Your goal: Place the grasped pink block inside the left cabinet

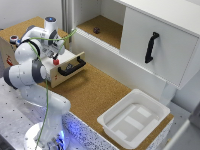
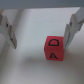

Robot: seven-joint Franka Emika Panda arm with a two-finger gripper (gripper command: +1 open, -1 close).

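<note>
The pink block [image 2: 53, 48] is a small reddish-pink cube marked D and A, lying on a pale surface between my spread fingers. It sits close to one fingertip [image 2: 69, 36] and far from the other [image 2: 10, 37]. My gripper [image 2: 40, 42] is open and holds nothing. In the exterior view the gripper [image 1: 55, 56] hangs over the top of the small wooden drawer box [image 1: 67, 64], with the pink block [image 1: 56, 62] just under it. The left cabinet [image 1: 107, 31], an open white-walled compartment with a cork floor, lies beyond it toward the exterior view's upper middle.
A small dark purplish object [image 1: 96, 30] sits on the left cabinet's floor. A white door with a black handle [image 1: 151, 47] closes the section on the exterior view's right. A white tray [image 1: 134, 118] stands at the lower right on the cork tabletop [image 1: 95, 92].
</note>
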